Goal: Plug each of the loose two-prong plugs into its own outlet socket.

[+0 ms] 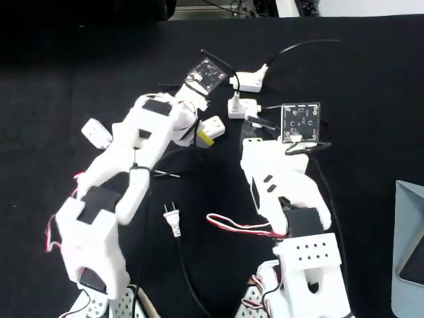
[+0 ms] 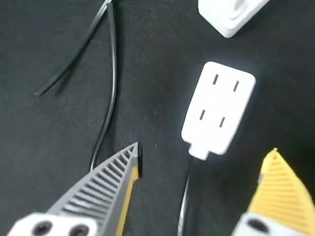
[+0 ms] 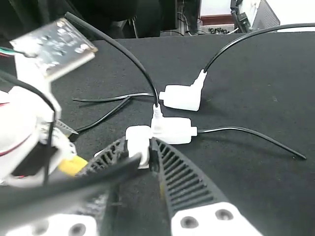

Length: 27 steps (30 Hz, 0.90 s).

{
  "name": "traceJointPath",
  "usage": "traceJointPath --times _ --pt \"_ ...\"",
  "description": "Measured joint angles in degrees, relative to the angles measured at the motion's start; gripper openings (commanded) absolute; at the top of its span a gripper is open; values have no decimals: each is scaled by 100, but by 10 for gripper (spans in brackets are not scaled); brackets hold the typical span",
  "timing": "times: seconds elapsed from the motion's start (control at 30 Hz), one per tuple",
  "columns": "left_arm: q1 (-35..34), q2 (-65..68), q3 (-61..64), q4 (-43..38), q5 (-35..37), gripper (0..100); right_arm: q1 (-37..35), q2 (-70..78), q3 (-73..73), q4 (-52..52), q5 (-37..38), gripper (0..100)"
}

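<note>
My left gripper (image 2: 204, 150) is open, its grey and yellow fingers either side of the cable end of a white two-socket outlet (image 2: 219, 113) lying flat on the black table; from above this outlet (image 1: 213, 126) sits just past the gripper (image 1: 207, 134). My right gripper (image 3: 147, 147) is shut on a white plug (image 3: 139, 140) with a black cable, and the plug touches the end of a white outlet (image 3: 173, 130). A cable enters that outlet (image 1: 242, 106) from above. A loose two-prong plug (image 1: 172, 219) lies on the table between the two arms.
Another white outlet (image 1: 250, 81) lies farther back, and one more (image 1: 97, 132) to the left of the left arm. Black cables (image 2: 110, 98) trail over the table. A grey object (image 1: 409, 252) stands at the right edge.
</note>
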Motion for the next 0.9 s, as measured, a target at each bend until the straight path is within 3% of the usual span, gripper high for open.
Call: traceJointPath --times 0.13,0.37,0.57,0.9 --pt "0 563 -484 0 0 370 0 0 0 0 0 11" --pt "0 1125 -914 0 0 235 0 0 0 0 0 11" --pt "105 1196 -923 26 9 180 0 0 0 0 0 11" --pt "88 536 -246 1116 18 141 0 0 0 0 0 11"
